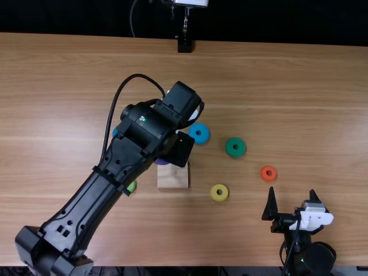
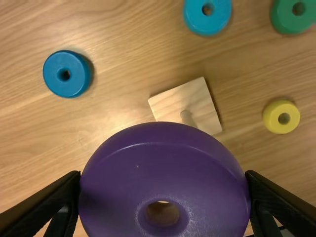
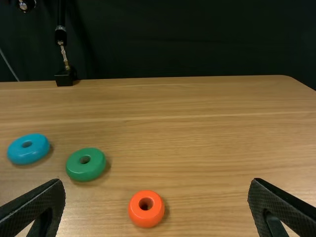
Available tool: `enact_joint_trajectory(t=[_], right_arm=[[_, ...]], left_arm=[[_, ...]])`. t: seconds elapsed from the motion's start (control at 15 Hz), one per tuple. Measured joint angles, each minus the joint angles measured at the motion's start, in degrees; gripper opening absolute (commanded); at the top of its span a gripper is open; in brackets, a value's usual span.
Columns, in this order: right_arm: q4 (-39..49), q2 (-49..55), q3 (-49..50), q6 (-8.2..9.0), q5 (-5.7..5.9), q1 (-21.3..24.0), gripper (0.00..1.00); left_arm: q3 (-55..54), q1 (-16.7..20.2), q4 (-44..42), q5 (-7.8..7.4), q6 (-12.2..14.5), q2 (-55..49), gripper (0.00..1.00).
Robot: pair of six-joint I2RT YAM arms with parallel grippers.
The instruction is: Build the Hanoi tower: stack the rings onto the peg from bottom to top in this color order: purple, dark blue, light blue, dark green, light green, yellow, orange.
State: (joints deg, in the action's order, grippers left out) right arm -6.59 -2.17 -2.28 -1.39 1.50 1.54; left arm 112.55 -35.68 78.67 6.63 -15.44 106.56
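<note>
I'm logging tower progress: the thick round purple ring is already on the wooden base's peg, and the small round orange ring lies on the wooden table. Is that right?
Not quite: the left wrist view shows the purple ring held by the left gripper, not on the peg. The small orange ring does lie on the table.

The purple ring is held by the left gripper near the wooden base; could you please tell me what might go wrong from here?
The purple ring hides part of the base, and its hole does not look lined up with the peg, so lowering it now might catch the tip. A push from the left gripper could then shift the base. Later, the dark blue and light blue rings look alike enough to be swapped.
</note>
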Motion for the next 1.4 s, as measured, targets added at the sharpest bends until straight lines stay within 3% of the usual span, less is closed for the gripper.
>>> enact_joint_trajectory(t=[0.47, 1.2, 1.27, 1.33, 1.4], right_arm=[[0.0, 0.0, 0.0, 0.0, 0.0, 0.0, 1.0], [0.0, 0.0, 0.0, -0.02, -0.04, 0.0, 1.0], [0.0, 0.0, 0.0, 0.0, -0.02, 0.0, 1.0], [0.0, 0.0, 0.0, -0.02, 0.0, 0.0, 1.0], [0.0, 0.0, 0.0, -0.02, 0.0, 0.0, 1.0]], left_arm=[[1.4, -2.6, 0.0, 0.0, -1.7, 1.8, 0.0], [1.4, -3.3, 0.1, 0.04, -2.5, 4.5, 0.0], [1.4, -3.3, 0.1, 0.02, -2.5, 4.5, 0.05], [1.4, -3.3, 0.1, 0.0, -2.5, 4.5, 0.41], [1.4, -3.3, 0.1, 0.04, -2.6, 4.5, 0.85]])
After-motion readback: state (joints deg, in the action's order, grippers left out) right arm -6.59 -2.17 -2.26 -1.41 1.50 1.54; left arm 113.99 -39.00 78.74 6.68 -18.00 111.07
